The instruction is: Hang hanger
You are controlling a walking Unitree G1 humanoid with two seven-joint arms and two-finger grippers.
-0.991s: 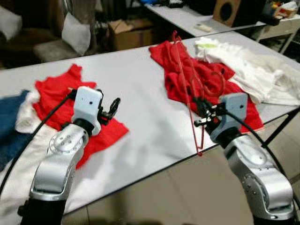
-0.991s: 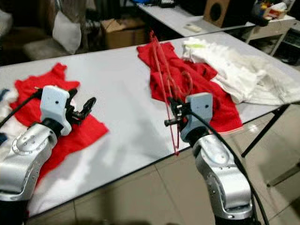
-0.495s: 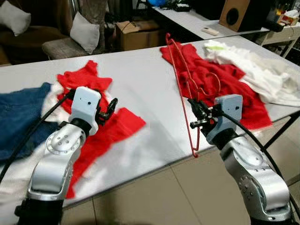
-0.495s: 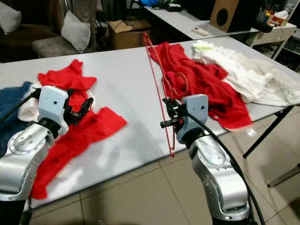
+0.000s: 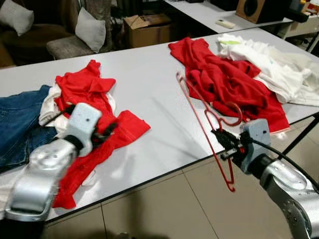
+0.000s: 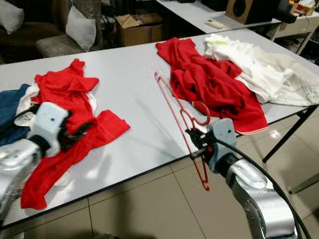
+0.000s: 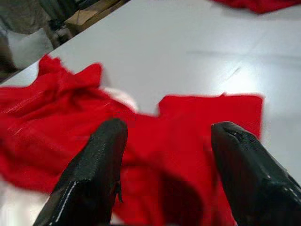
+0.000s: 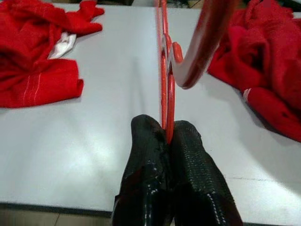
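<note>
Since 1 s ago the right arm has dropped lower and pulled toward the worktop's near edge, and the hanger now leans further over instead of standing near upright; camera has also shifted, so most of the scene change is view motion.

Right pincer: 2 black, finely ribbed fingers pressed together on the thin red wire hanger, gripping just below the twisted neck. Hanger is a skinny glossy wire triangle with a curled hook beside the pincer; 1 corner hangs below the worktop edge, over the floor, the other points up and away over the worktop.

Left pincer: 2 smooth, rounded black fingers spread wide, holding nothing, hovering over a crumpled red cloth with a stitched hem.

Worktop: flat, matte pale grey, dark edge. On it: a rumpled red garment on the right side, soft white fabric heaped beside it, folded blue denim at the left edge.

Floor: beige tiles with dark grout lines. Cardboard box and grey cushion behind the worktop.
</note>
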